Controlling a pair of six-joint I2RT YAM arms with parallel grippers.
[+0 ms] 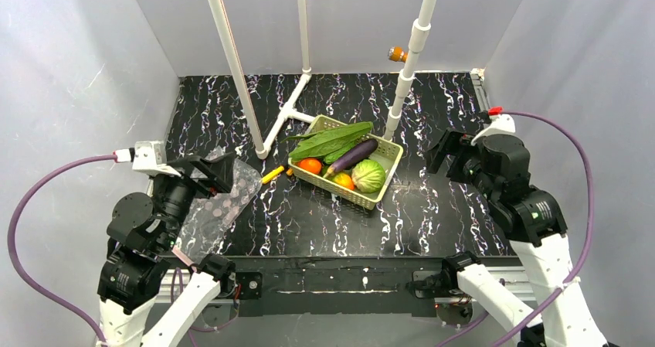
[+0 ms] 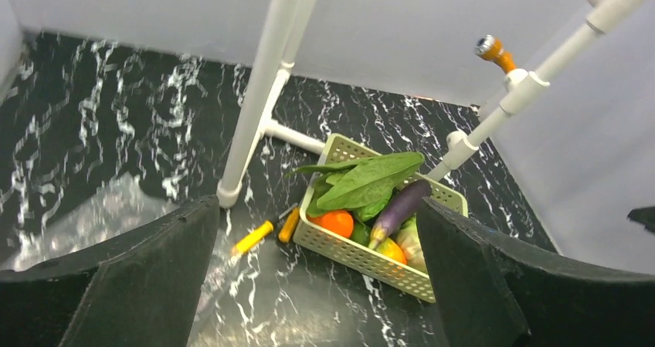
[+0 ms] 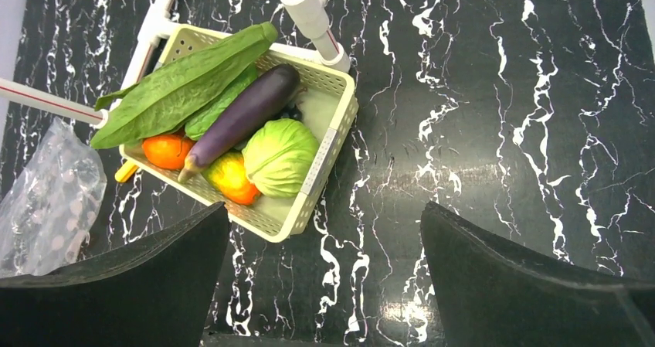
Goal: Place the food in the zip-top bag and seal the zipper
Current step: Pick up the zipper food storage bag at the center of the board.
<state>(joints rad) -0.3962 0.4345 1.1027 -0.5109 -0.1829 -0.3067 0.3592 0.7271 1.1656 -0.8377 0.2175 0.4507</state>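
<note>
The purple eggplant [image 1: 353, 155], green leaves [image 1: 330, 140] and pale-green cabbage [image 1: 368, 175] lie in the yellow-green basket [image 1: 384, 186] at mid-table. They show in the right wrist view too: eggplant [image 3: 243, 115], leaves [image 3: 181, 84], cabbage [image 3: 279, 156]. The clear dotted zip-top bag [image 1: 220, 209] lies flat on the left, partly under my left arm; its zipper strip does not show clearly. My left gripper [image 1: 220, 173] is open and empty above the bag's far end. My right gripper [image 1: 444, 152] is open and empty, right of the basket.
An orange fruit [image 1: 310, 165] and a yellow-orange fruit [image 1: 344, 180] share the basket. A yellow-handled tool [image 1: 273, 175] lies left of it. White pipe posts [image 1: 232, 61] [image 1: 409, 61] rise behind the basket. An orange knob [image 1: 397, 53] hangs near the back wall.
</note>
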